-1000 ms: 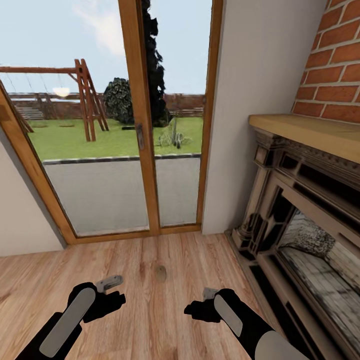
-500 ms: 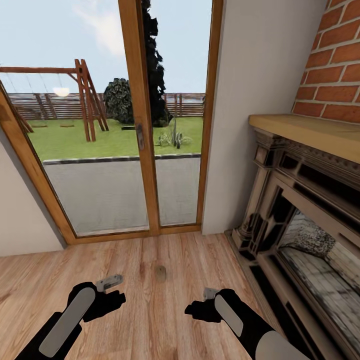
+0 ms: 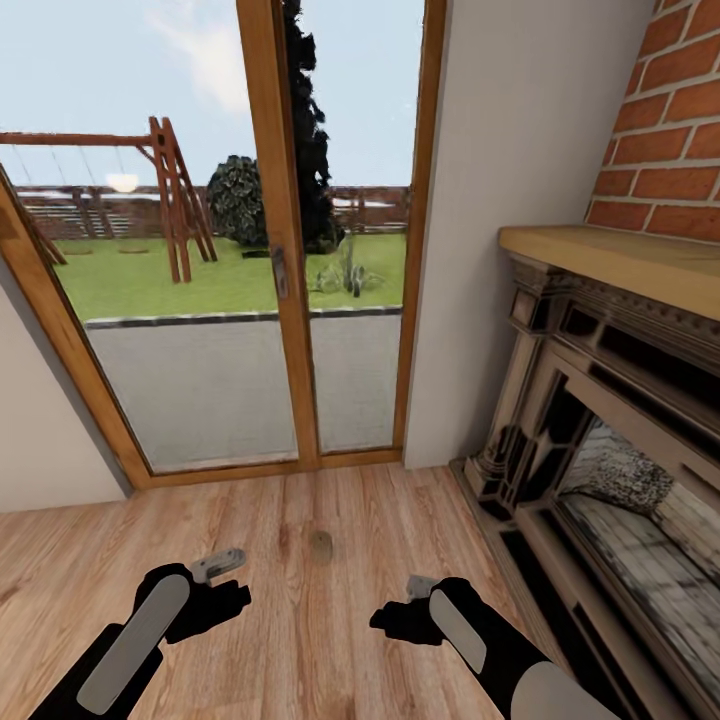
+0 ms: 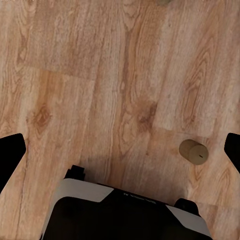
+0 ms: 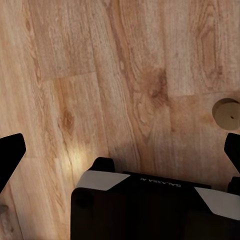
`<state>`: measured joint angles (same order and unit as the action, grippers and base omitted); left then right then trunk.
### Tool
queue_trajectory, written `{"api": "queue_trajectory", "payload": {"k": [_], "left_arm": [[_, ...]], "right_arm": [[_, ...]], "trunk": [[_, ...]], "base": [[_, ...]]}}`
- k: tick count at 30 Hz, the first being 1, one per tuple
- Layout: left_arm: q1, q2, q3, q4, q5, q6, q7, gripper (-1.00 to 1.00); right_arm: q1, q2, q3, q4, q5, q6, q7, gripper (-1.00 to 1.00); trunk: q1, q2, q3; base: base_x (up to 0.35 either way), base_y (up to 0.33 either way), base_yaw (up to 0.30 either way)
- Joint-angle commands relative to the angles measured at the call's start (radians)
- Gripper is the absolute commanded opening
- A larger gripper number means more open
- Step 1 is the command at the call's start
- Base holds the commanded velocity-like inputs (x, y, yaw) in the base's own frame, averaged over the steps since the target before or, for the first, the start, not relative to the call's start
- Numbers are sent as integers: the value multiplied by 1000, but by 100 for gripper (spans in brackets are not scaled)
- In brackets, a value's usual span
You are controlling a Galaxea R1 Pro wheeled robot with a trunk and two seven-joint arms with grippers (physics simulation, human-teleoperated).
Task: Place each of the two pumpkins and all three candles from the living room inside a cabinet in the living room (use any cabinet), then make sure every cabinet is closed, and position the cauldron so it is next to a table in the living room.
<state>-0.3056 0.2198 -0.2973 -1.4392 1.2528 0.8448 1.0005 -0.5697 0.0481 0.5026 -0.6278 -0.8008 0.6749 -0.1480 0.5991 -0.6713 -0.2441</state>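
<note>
A: Wooden floor (image 3: 300, 520) runs up to a glazed door (image 3: 280, 250), with a dark fireplace (image 3: 610, 430) under a brick wall (image 3: 670, 130) on the right. Where's the task's thing?

B: One candle (image 3: 321, 546) stands on the floor between the two arms, a bit farther off than the end effectors. It's small and dim from the head; the left wrist view (image 4: 194, 151) and right wrist view (image 5: 226, 113) show its round top, so it's upright, long axis vertical.

A: Anything hidden?

B: The fireplace's right part is cut off at the frame edge. The opening holds something grey and hard to make out.

A: And the end effectors?

B: The left end effector (image 3: 222, 566) and right end effector (image 3: 418, 587) hang low over the floor. In each wrist view the dark fingertips (image 4: 11, 155) sit at opposite edges, so both are spread wide, holding nothing.

A: Anything in the way?

B: Bare boards lie between them and the candle.
</note>
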Motion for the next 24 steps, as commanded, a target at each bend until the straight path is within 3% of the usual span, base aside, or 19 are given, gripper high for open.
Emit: {"api": "queue_trajectory", "payload": {"k": [1,13,17,19,21,24], "left_arm": [[-1,1,-2,-1,9,1,10,100],[-1,1,0,-4,12,2,7,100],[-1,0,0,-6,14,2,6,100],[-1,-1,0,-6,14,2,6,100],[-1,-2,-1,-7,14,2,6,100],[-1,-2,-1,-7,15,2,6,100]], "right_arm": [[-1,-1,4,-1,-11,2,-9,100],[-1,-1,2,0,-11,-3,-10,100],[-1,1,3,20,-15,-40,-32,100],[-1,1,3,40,-16,-48,-64,100],[-2,2,3,86,-16,-62,-167,100],[-3,3,2,113,-14,-82,-247,100]], "trunk": [[4,-9,-5],[50,-93,-42],[66,-121,-55],[73,-135,-61],[81,-149,-67],[92,-170,-77]], "base": [[0,0,0],[0,0,0],[0,0,0],[0,0,0],[0,0,0],[0,0,0]]}}
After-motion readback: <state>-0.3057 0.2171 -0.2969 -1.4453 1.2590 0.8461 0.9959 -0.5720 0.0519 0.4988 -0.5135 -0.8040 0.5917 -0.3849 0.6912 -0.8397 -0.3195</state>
